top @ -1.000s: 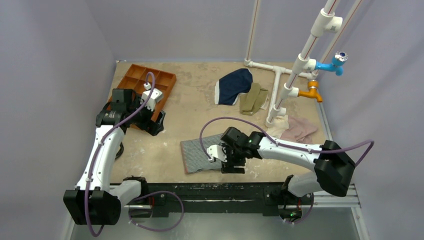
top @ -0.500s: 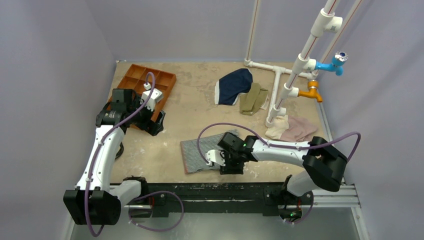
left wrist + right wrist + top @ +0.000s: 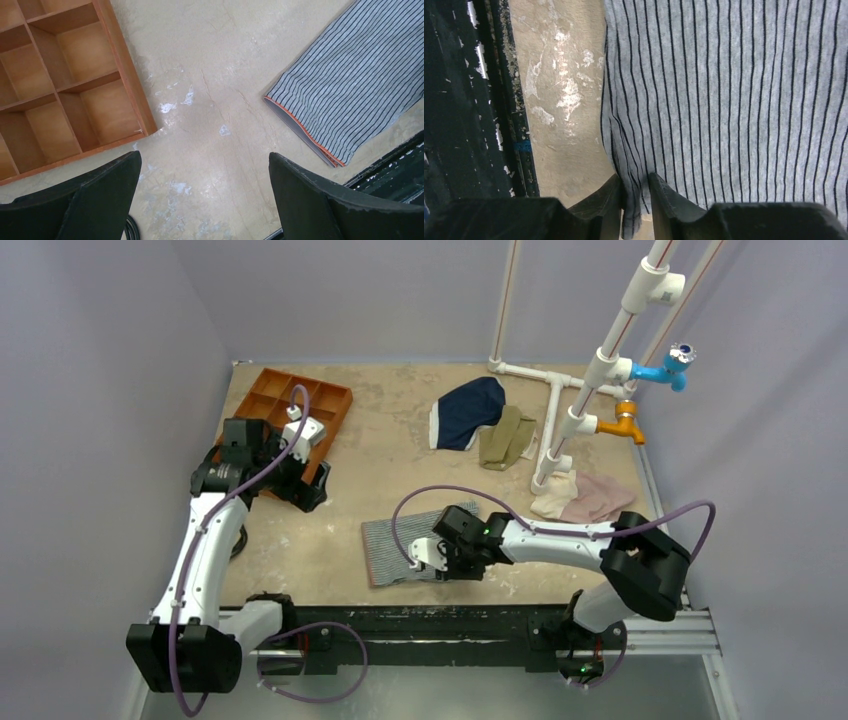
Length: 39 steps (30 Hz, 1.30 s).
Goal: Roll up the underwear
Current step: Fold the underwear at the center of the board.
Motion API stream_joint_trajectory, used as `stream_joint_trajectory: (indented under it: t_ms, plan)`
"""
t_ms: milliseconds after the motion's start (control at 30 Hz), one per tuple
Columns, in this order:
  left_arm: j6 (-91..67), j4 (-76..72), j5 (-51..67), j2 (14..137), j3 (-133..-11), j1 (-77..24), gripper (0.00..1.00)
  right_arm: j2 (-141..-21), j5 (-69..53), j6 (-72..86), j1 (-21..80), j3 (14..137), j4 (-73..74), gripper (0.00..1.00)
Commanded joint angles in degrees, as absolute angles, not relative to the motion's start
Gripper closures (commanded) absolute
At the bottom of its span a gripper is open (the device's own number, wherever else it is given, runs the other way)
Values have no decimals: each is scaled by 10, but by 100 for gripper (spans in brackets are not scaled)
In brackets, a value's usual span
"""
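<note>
The underwear (image 3: 395, 548) is a grey cloth with fine dark stripes, lying flat near the table's front edge. It also shows in the left wrist view (image 3: 350, 95) with an orange-trimmed hem, and fills the right wrist view (image 3: 734, 100). My right gripper (image 3: 447, 562) sits at its right near corner and is shut on a pinched fold of the cloth edge (image 3: 635, 192). My left gripper (image 3: 305, 490) hangs over bare table left of the underwear, open and empty (image 3: 205, 170).
A wooden compartment tray (image 3: 290, 405) lies at the back left, by the left gripper. A navy garment (image 3: 468, 410) and an olive-tan garment (image 3: 505, 438) lie at the back. A white pipe frame (image 3: 570, 420) with taps stands right, a pinkish cloth (image 3: 590, 498) at its foot.
My right gripper has lowered onto the underwear's right edge and pinched it. The left arm has not moved.
</note>
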<state>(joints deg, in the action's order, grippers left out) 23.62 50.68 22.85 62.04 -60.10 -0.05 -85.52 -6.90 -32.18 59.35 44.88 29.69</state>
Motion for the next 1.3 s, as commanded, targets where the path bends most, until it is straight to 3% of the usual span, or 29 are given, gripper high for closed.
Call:
stream_joint_trajectory:
  t_ms: [0,267,533,1100,1267]
  plan:
    - [251,510,263,584,-589,0,2,-870,-70,-309,595,455,288,78]
    - [344,522,340,473,-478,-11,2,-894,-104,-316,581,493,318,100]
    - [408,501,304,414,-393,-132,5,-933,-210,-357,502,575,394,100]
    - [393,368,135,523,-360,-476,20,-1027,-294,-367,407,667,434,100]
    - [402,325,75,557,-334,-551,20,-1035,-298,-359,405,677,434,100]
